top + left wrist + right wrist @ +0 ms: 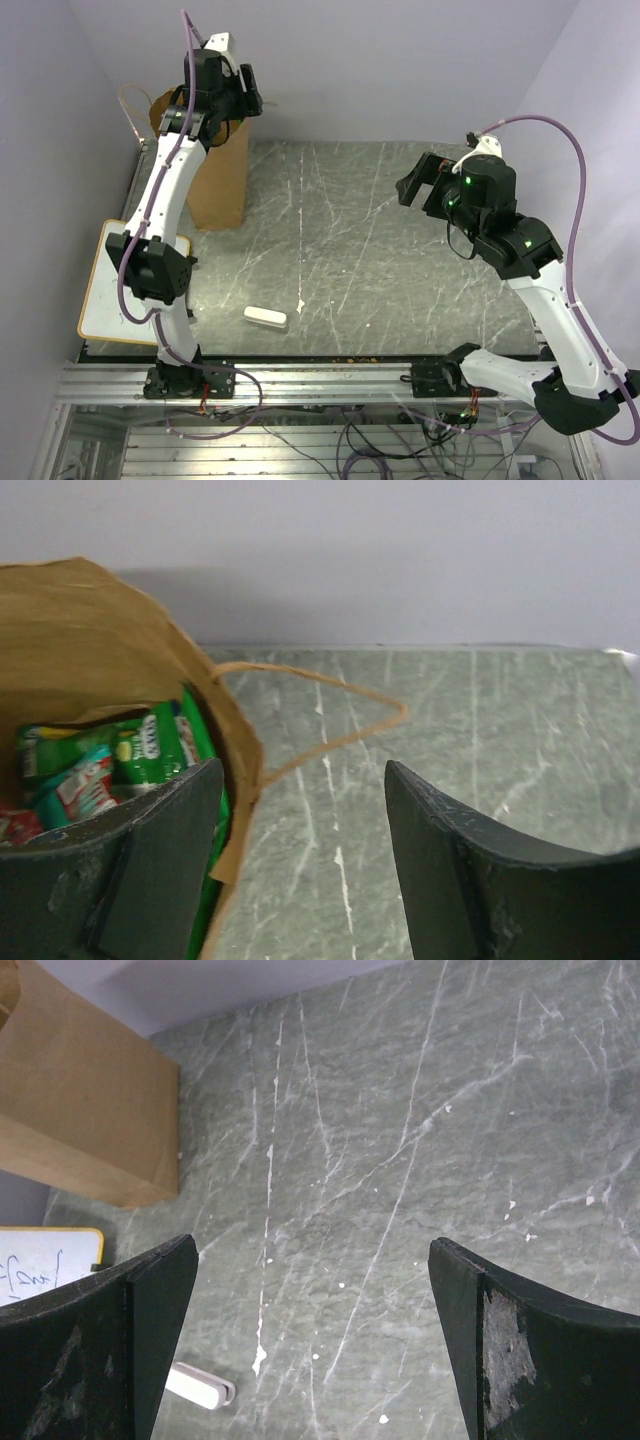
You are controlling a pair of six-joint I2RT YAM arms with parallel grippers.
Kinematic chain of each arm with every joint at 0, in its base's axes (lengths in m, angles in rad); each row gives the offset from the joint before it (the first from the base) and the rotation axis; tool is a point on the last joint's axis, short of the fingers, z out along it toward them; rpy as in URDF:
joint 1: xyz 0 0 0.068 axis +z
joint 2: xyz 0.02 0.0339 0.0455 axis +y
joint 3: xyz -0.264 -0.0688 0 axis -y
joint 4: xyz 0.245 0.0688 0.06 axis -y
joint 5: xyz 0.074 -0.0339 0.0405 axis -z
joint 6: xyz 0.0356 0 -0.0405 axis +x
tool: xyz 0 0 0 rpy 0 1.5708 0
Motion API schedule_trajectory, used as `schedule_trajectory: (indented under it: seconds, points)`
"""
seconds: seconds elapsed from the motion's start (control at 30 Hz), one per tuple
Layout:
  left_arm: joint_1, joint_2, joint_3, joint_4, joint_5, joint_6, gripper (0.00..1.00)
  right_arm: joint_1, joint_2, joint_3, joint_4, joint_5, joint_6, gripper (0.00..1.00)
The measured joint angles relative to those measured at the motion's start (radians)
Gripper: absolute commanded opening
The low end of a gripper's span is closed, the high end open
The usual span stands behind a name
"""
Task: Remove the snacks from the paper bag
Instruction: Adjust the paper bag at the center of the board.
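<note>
Two arms work at our gray table [350, 250]. We see the paper bag [220, 180] standing up straight in the far left corner, close to the wall. The left gripper [302, 770] hangs right at the top of the bag. Its jaws are spread apart and they hold nothing. One finger [170, 860] is over the bag's open mouth and the other is out over the table, with the bag's edge between them. We cannot tell if a finger touches the paper. A thin handle [340, 685] loops out from the edge.

All the snacks [150, 745] we can see lie down inside the bag: green packets, a blue-green one and a bit of red.

The right gripper [312, 1250] hangs over the right side of the table, far from the bag. Its jaws are spread wide and hold nothing.

A small white block [266, 317] lies near the front edge. A white board [105, 300] sits at the front left, beside the left arm.
</note>
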Motion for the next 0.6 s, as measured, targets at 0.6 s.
schedule_trajectory:
  seconds: [0.6]
  points:
    - [0.000, 0.039, -0.048, 0.099, -0.043, 0.130, 0.55, 0.000, 0.029, 0.002, 0.004, 0.019, -0.018, 1.00]
